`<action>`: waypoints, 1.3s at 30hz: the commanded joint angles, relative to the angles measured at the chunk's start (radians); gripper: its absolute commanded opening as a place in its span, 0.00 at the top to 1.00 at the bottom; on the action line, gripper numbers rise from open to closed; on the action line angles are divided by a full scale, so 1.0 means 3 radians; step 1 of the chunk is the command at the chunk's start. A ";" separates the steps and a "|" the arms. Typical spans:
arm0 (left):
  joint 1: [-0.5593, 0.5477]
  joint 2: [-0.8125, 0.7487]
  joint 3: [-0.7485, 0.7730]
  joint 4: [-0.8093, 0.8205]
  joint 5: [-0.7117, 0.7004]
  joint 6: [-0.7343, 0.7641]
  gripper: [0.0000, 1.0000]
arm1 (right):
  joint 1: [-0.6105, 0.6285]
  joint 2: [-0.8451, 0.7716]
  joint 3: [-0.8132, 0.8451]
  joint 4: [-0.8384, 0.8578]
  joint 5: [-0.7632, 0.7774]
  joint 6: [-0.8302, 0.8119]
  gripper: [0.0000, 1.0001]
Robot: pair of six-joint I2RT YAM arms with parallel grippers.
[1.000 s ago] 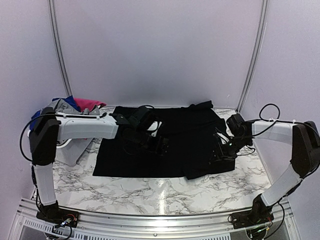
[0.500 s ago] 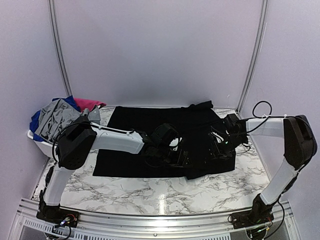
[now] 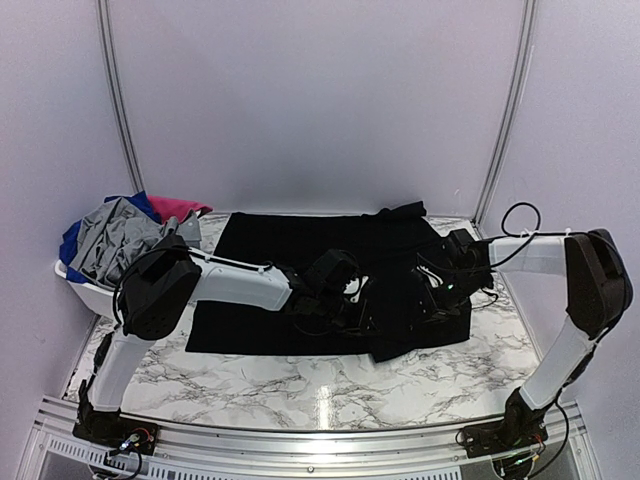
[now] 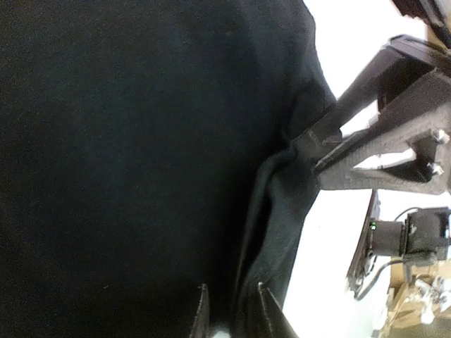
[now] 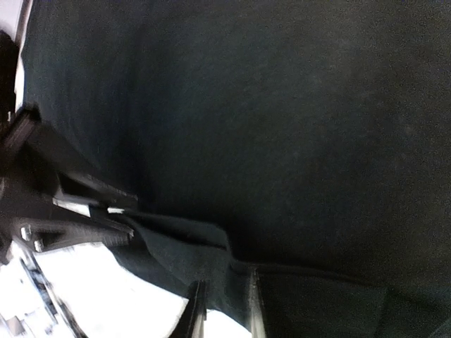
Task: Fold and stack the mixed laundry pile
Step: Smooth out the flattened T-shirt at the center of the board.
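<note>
Lying spread on the white marble-patterned bench (image 3: 300, 380): black cloth garment (image 3: 290, 250). Pinching a raised fold at its edge: left gripper (image 4: 231, 299), jaws narrowed onto the cloth. Clamping the same fold just beside it: right gripper (image 5: 224, 296), likewise closed on cloth. Sitting heaped well left of both: grey, blue and pink cloth garments (image 3: 115, 235).

black garment (image 3: 300, 240): large, spread flat across the marble table (image 3: 300, 385), its near-right edge drawn into a fold
grey shirt (image 3: 110, 240): crumpled, topping the far-left heap
blue piece (image 3: 146, 204): beneath it
pink piece (image 3: 178, 208): bunched behind
</note>
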State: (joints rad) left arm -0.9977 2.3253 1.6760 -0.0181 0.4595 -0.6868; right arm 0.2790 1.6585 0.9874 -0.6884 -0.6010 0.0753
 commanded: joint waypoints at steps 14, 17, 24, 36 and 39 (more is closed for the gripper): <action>-0.0566 -0.0403 -0.0147 -0.0187 -0.0312 0.1599 0.93 | 0.0041 -0.1454 -0.0468 -0.0641 -0.0005 0.0504 1.00; -0.0833 -0.0515 -0.0250 -0.0283 -0.0606 0.2181 0.92 | 0.0041 -0.1793 -0.0567 -0.0715 0.0095 0.0696 0.92; -0.1201 -0.0563 -0.0476 -0.0476 -0.1086 0.2860 0.57 | 0.0036 -0.2103 -0.0562 -0.0723 0.0280 0.1011 0.65; -0.0953 -0.1333 -0.1128 0.0178 -0.1302 0.2240 0.24 | 0.0041 -0.2450 -0.0925 -0.0995 0.0523 0.1380 0.65; -0.0773 -0.1522 -0.1335 0.0325 -0.1282 0.1939 0.24 | 0.0041 -0.2625 -0.1096 -0.1023 0.0462 0.1463 0.69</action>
State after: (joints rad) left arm -1.2968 1.9450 1.3350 -0.0185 0.0734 0.0238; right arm 0.2832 0.9268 0.7006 -0.9550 -0.4603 0.4507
